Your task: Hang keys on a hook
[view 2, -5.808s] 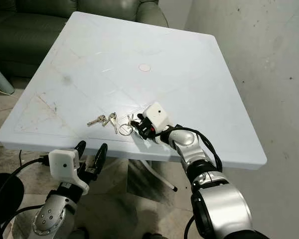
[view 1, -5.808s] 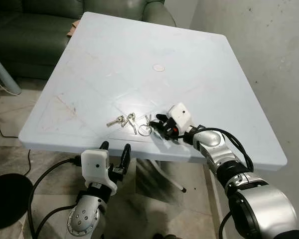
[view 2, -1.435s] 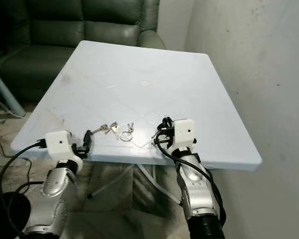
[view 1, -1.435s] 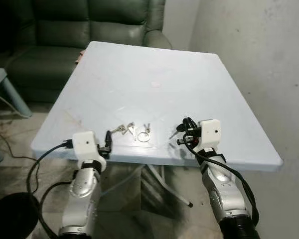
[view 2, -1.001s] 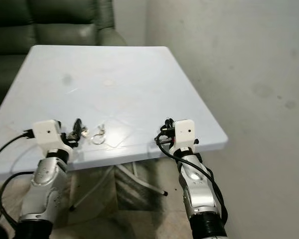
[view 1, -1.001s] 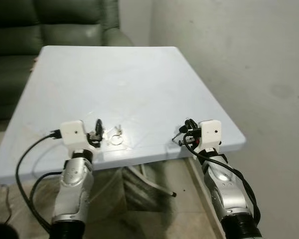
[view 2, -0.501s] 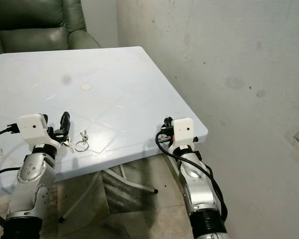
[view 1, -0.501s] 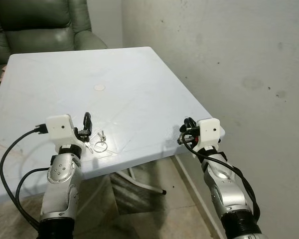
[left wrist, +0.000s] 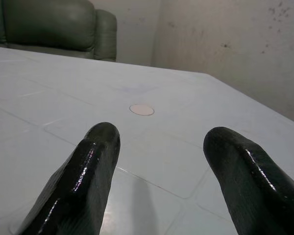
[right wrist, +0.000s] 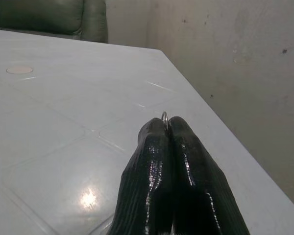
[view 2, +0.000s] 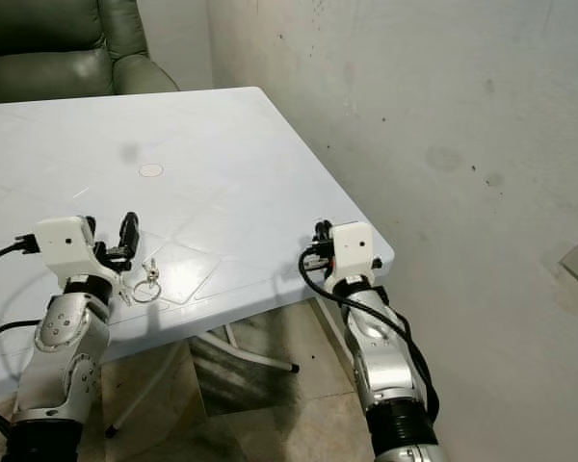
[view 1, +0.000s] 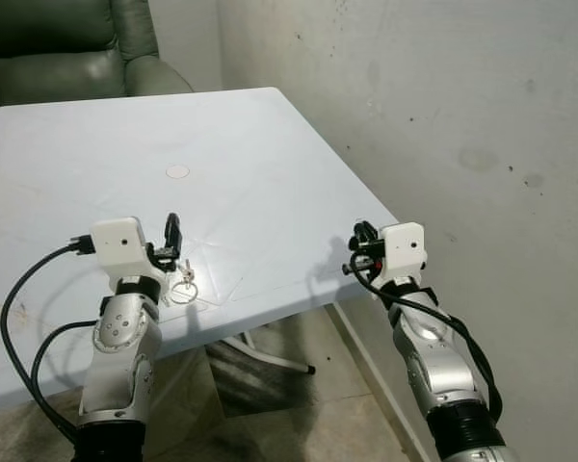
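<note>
R gripper pinches key ring — L gripper open over table

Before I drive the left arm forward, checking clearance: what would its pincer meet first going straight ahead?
Probably nothing soon: the open left pincer points low over the bare white table; beyond that comes the green sofa, though depth is unclear.

Bench pale blue-white with a faint diamond line pattern and a round whitish plug. Armchair dark green. Wall off-white — dark specks and smudges. Keys silver. Both pincers glossy black — white camera housings, silver arms, black cables.
</note>
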